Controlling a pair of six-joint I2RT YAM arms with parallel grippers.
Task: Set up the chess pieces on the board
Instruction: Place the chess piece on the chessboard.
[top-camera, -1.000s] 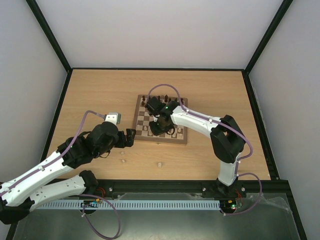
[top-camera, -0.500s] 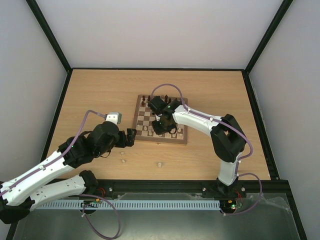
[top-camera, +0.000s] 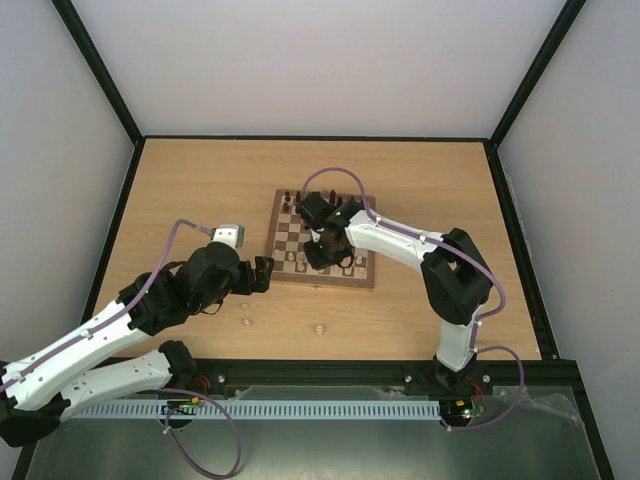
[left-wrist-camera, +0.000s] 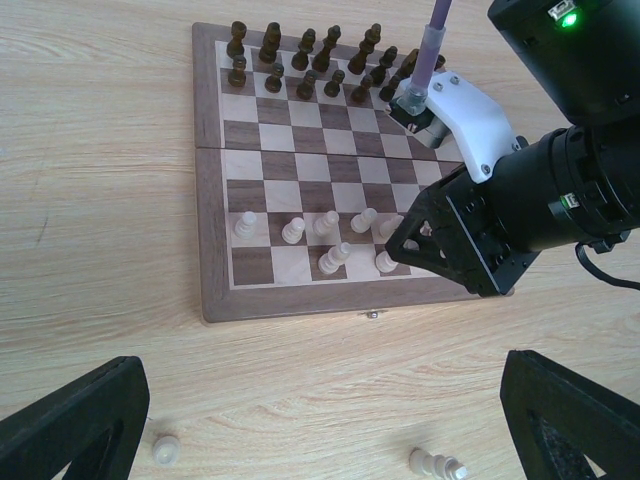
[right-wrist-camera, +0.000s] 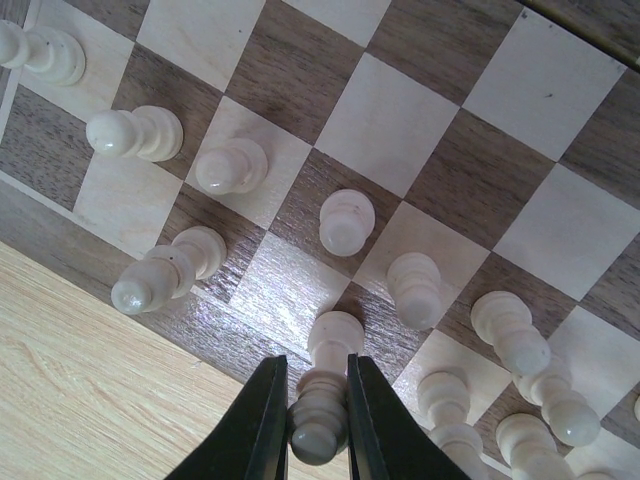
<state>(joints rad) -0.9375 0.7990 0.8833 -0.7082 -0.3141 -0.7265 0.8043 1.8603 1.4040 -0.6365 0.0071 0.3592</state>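
Since near row needs filling, my right claw (right-wrist-camera: 312, 385) pinches pale wooden chess pc (right-wrist-camera: 318, 432) upright over brown-cream checkered board (right-wrist-camera: 365, 110).

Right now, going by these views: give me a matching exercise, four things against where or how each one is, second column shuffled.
Things:
1. dark brown pieces
2. two loose pale pieces
3. left gripper
4. right gripper

Places or states:
A. shut on a pale piece at the near edge of the board
B. open, over the tabletop
C. standing in the board's far rows
D. on the tabletop, off the board

Pairs: 1-C, 2-D, 3-B, 4-A
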